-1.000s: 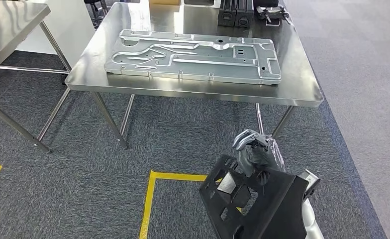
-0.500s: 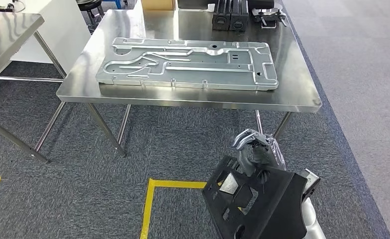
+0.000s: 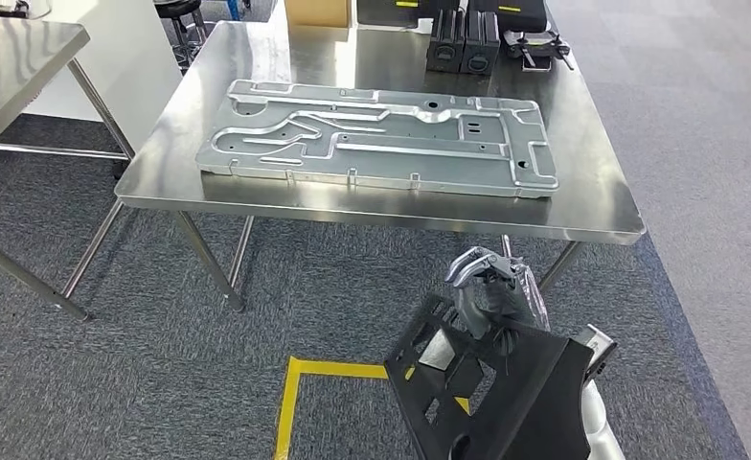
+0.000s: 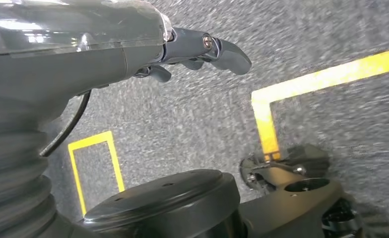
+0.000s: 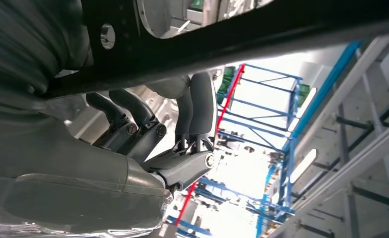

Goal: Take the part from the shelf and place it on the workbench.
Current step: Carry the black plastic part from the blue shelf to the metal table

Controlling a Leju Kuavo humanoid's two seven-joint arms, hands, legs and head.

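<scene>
My right hand [image 3: 487, 286] grips a black plastic part [image 3: 506, 393] with several cut-outs, held low at the bottom right of the head view, above the carpet and short of the workbench [image 3: 592, 206]. In the right wrist view the hand [image 5: 148, 134] has its fingers curled around the dark edge of the part [image 5: 262, 34]. The workbench is a steel table straight ahead. My left hand [image 4: 133, 49] hangs over the carpet, fingers [image 4: 217, 49] loosely extended and holding nothing.
A large stamped metal plate [image 3: 381, 134] lies toward the front of the workbench top. Two black boxes [image 3: 463, 43], a clamp [image 3: 539, 45] and a cardboard box [image 3: 319, 11] stand at its far edge. A second steel table [image 3: 17, 57] stands at the left. Yellow floor tape [image 3: 290, 402] lies below.
The whole view has shifted as the camera moved; the workbench now sits slightly lower and further right in the picture. My right hand keeps the same hold on the black part.
</scene>
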